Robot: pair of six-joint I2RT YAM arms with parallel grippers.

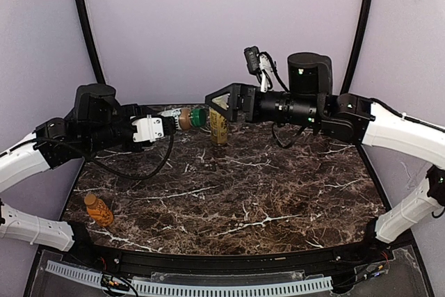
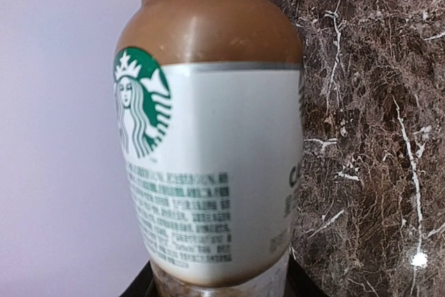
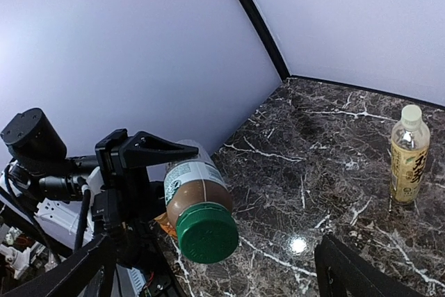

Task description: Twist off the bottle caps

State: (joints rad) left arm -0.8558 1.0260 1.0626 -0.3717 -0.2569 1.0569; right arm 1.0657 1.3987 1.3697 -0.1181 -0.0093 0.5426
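With the left gripper [image 1: 174, 122] clamped on the white-labelled bottle [image 3: 189, 180], held level above the bench [image 1: 278, 193], the right gripper [image 1: 212, 104] hangs, jaws apart, before its green cap [image 3: 206, 233] and should, I'd say, centre squarely on it before pinching and twisting.

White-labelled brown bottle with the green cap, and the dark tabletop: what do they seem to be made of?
The white-labelled brown bottle looks like clear glossy plastic or glass, I cannot tell which: soft highlights on its shoulder, brown liquid showing through. The green cap looks like matte moulded plastic. The dark tabletop looks like polished marble or a marble print: white veins, a sharp lamp reflection.
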